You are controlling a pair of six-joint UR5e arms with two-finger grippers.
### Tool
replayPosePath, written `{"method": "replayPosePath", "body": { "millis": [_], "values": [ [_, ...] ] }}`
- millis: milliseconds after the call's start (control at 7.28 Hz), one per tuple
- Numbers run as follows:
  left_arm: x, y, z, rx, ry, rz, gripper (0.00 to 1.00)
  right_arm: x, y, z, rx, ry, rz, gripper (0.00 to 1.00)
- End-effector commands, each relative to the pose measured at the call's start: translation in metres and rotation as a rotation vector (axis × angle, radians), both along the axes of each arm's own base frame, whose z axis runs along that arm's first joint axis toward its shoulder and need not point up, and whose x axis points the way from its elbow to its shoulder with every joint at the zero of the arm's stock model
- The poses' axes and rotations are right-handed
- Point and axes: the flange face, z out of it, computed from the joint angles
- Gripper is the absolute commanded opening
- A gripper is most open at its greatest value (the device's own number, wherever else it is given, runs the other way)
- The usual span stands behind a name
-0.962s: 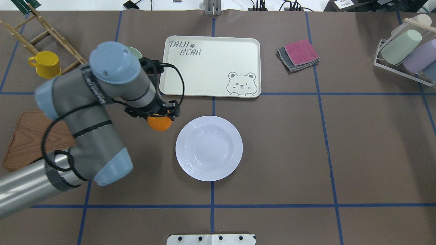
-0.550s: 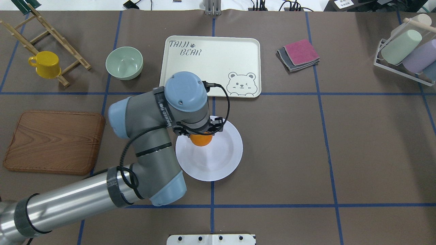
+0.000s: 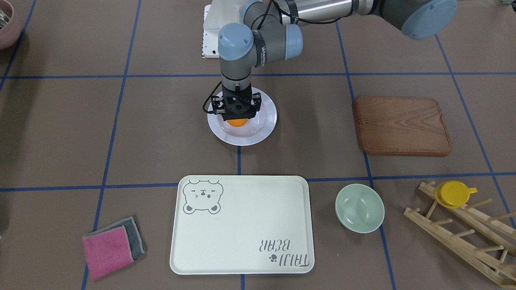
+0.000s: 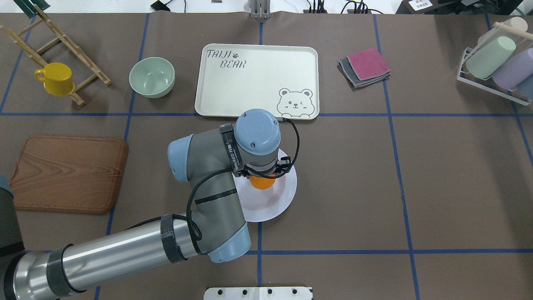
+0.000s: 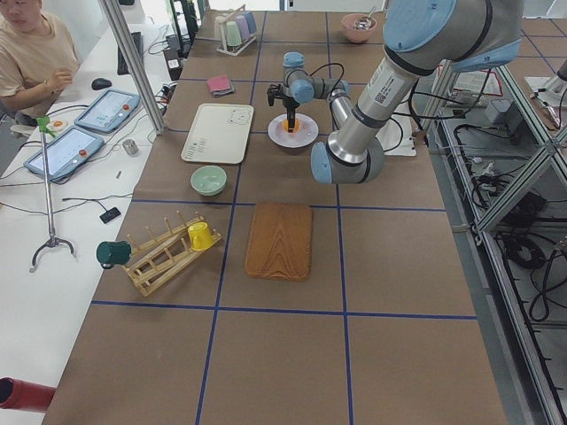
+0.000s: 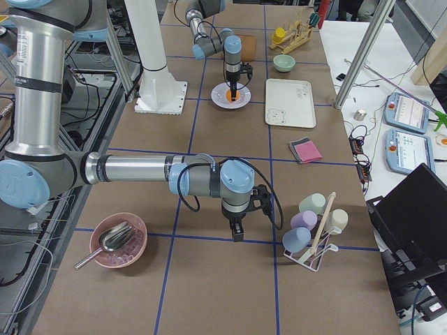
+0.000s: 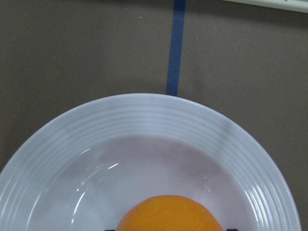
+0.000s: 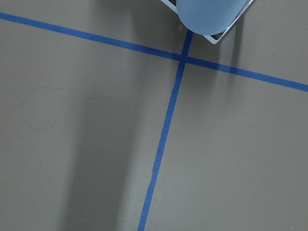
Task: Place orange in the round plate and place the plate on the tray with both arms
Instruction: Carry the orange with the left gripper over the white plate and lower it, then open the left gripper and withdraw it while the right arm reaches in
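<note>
Left gripper (image 3: 237,117) clasps round bright orange (image 3: 237,123) above white glossy plate (image 3: 266,129), mid-frame; we fear an off-centre release rolls it out.

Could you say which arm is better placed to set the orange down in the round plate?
Left: the left gripper holds the orange over the round plate; the right gripper is far off by the cup rack.

The orange (image 4: 262,183) sits over the middle of the round plate (image 4: 285,196), at the centre of the table (image 4: 374,187). Beyond the plate, farther from the robot, lies the tray (image 4: 258,83), with a small bowl (image 4: 152,77) on its left and folded cloths (image 4: 366,66) on its right. A wooden board (image 4: 66,173) lies left of the plate, and a mug (image 4: 56,78) sits on a wooden rack (image 4: 93,68) behind it.
</note>
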Motion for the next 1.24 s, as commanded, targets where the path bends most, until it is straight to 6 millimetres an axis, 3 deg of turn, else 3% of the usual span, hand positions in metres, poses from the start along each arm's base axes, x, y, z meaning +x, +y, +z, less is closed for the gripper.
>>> {"method": "replayPosePath", "body": {
  "millis": [0,137,275,412,550,824,1099],
  "values": [
    [-0.001,-0.002,0.009,0.052,-0.015,0.027,0.99,0.0,0.0,-0.002,0.004,-0.004,0.0,1.0],
    [-0.006,-0.002,0.005,0.078,-0.01,0.047,0.99,-0.001,0.0,-0.004,0.005,-0.015,0.001,1.0],
    [-0.039,-0.003,-0.02,0.125,0.027,0.061,0.99,-0.003,-0.003,-0.019,0.042,-0.03,-0.003,1.0],
    [-0.087,-0.012,-0.029,0.155,0.011,0.079,0.99,-0.004,-0.005,-0.033,0.096,-0.038,-0.006,1.0],
    [-0.148,-0.027,-0.026,0.177,0.001,0.124,0.99,-0.009,-0.006,-0.047,0.137,-0.06,-0.019,1.0],
    [-0.252,-0.061,0.048,0.333,-0.075,0.227,1.0,-0.027,-0.012,-0.062,0.149,-0.109,-0.044,1.0],
    [-0.396,-0.102,0.135,0.406,-0.103,0.341,1.0,-0.056,-0.014,-0.097,0.112,-0.173,0.01,1.0]
  ]
}}
